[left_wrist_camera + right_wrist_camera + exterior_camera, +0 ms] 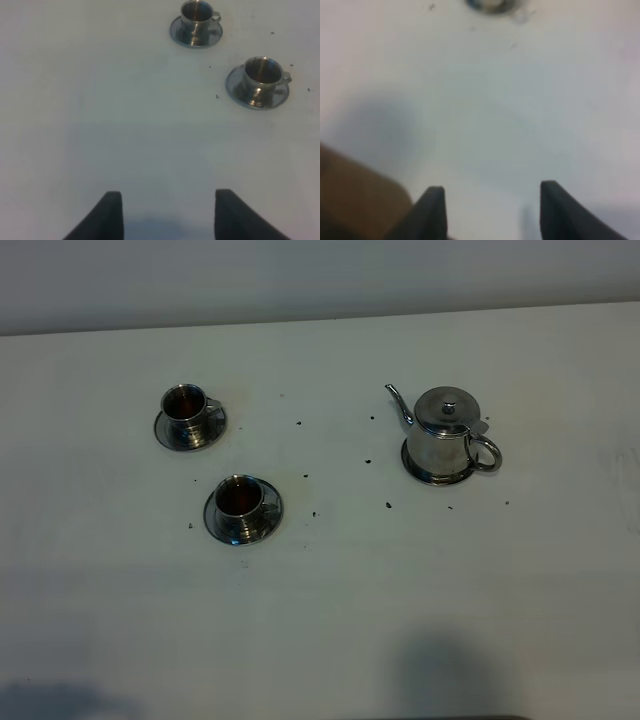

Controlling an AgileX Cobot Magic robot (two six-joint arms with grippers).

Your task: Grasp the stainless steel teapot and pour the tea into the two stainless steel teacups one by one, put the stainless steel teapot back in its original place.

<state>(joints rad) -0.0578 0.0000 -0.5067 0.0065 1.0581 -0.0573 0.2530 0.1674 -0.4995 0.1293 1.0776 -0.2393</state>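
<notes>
I had both arms pulled back near my edge of the table (pixel 330 640), neither one showing in the high view. The right gripper (pixel 492 212) stood with its two dark fingers well apart and nothing between them; the left gripper (pixel 167 215) looked the same — spread wide, empty, bare table under it.

The teapot (pixel 445 435) sat upright on its disc (pixel 412 466), out ahead of the right gripper and well clear of it. From the right wrist I caught only a blurred sliver of steel at the far edge of the picture, roughly straight ahead and a touch to one side, so the reach was mostly forward. The pot's line from spout to handle ran across my view: the spout pointed toward the cups' side, the loop handle toward the outer right. I judged that handle to be the thing to take, and it faced away from the left arm — so the right arm was the nearer and better placed.

The two cups, the far cup (pixel 185 405) and the near cup (pixel 240 498), each stood on its own saucer ahead of the left gripper, off to its right as that wrist saw them. Both insides looked dark reddish; I could not tell whether that was tea or reflection. Small dark specks lay scattered on the table between cups and pot.
</notes>
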